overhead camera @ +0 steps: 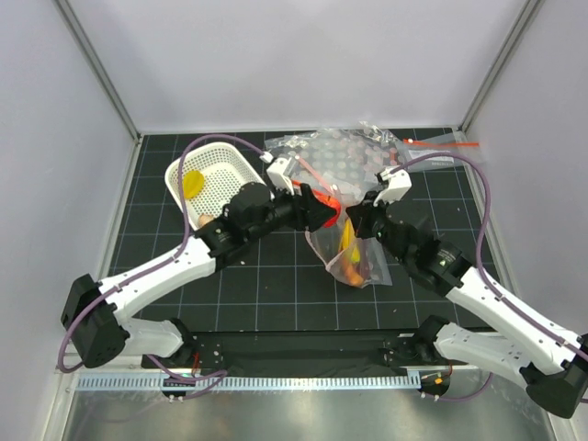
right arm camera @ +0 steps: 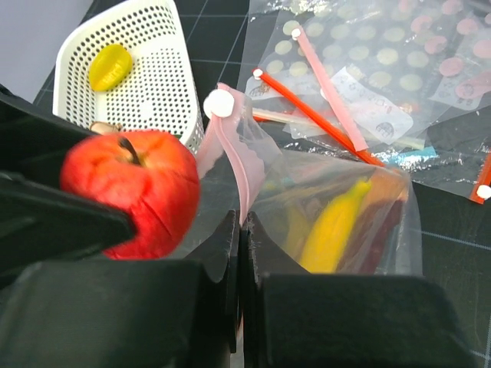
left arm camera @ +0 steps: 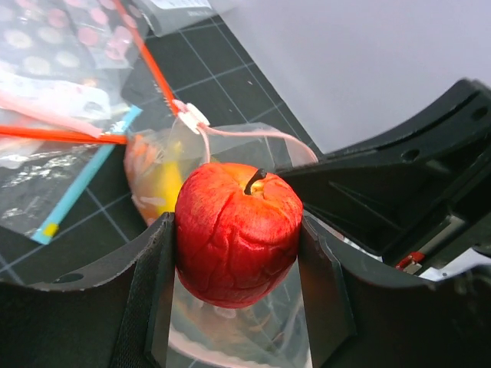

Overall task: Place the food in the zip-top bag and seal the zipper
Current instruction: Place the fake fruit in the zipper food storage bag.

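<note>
Left pincer [left arm camera: 238,272] grips red apple [left arm camera: 234,222] at frame centre above zip-top bag [right arm camera: 403,230]; right pincer [right arm camera: 241,245] clenched on its zipper [right arm camera: 230,149].

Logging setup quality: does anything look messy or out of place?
Spare clear bags lie crumpled and overlapping behind the zip-top bag; one yellow piece and a small light-brown one sit in the white basket.

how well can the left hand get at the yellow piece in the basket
Probably not yet: the left hand is shut on the red apple over the zip-top bag. The basket is open-topped beside that arm, so the yellow piece looks reachable once freed.
</note>
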Robot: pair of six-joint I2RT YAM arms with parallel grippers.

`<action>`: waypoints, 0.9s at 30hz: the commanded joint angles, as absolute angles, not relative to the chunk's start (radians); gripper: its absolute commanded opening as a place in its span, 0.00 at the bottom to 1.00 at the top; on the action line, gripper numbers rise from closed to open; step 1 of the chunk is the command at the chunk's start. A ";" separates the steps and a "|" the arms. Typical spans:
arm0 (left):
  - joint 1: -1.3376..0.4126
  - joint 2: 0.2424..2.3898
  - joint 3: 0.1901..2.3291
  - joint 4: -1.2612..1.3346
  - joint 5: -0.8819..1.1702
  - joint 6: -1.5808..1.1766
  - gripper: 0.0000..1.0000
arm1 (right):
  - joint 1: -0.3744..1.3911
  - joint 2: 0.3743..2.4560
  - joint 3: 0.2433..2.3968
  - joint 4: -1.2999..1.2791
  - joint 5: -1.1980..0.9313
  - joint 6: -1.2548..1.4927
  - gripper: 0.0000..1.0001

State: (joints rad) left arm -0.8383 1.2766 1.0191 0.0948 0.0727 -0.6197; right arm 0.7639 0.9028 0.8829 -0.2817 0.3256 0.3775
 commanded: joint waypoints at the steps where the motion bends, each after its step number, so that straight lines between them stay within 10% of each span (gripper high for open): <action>1: -0.888 1.310 1.037 0.187 0.091 -0.589 0.28 | 0.767 0.853 0.879 -0.192 0.359 0.394 0.01; 8: -0.936 1.440 1.103 0.166 0.060 -0.574 0.31 | 0.767 0.798 0.856 -0.176 0.393 0.405 0.01; 16: -0.954 1.483 1.184 0.003 -0.080 -0.548 0.98 | 0.767 0.764 0.841 -0.178 0.459 0.407 0.01; 27: -0.954 1.318 1.207 -0.158 -0.277 -0.456 1.00 | 0.765 0.796 0.853 -0.190 0.479 0.403 0.01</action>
